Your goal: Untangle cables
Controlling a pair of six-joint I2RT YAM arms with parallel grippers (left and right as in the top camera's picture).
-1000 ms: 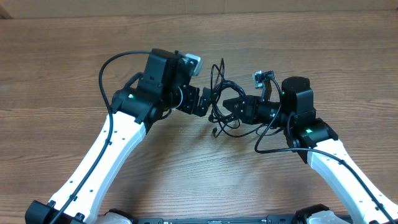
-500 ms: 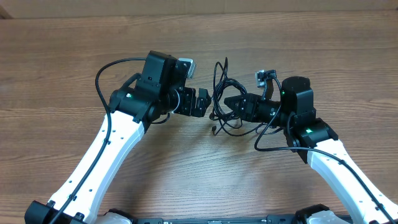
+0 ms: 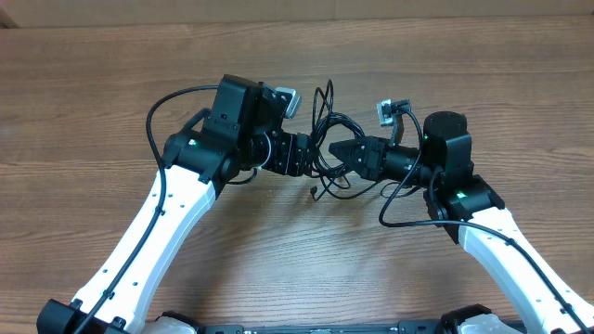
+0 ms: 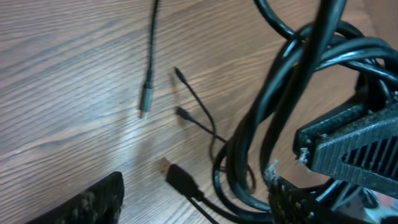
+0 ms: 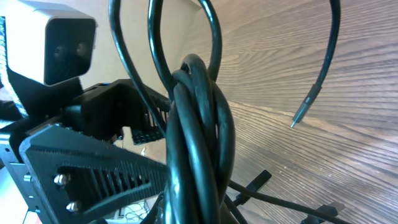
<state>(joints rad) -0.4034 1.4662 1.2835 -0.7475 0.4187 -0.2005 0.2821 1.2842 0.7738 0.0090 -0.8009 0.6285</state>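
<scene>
Starting at the black two-finger right gripper [image 3: 338, 149]: pinched shut on the tangled bundle of thin black cables [image 3: 325, 137], coming in from the bundle's 3 o'clock side in the overhead view. Same grip up close in the right wrist view, with a ribbed black finger [image 5: 93, 167] pressed against the twisted cords. Holding most of that bundle up off the brown wood-grain table [image 3: 93, 83], with loops reaching toward 12 o'clock.

Over to the black two-finger left gripper [image 3: 308, 158] at the bundle's 9 o'clock: partly open, right up against the loops, cords just beside one textured finger [image 4: 295, 199] and well apart from the other. Can't tell about actual contact there.

Trailing onto the wood toward 6 o'clock: a flat black USB plug [image 4: 177, 177], a small silver-tipped plug [image 4: 145, 102], plus a couple of skinny black plug tips [image 4: 181, 114].
</scene>
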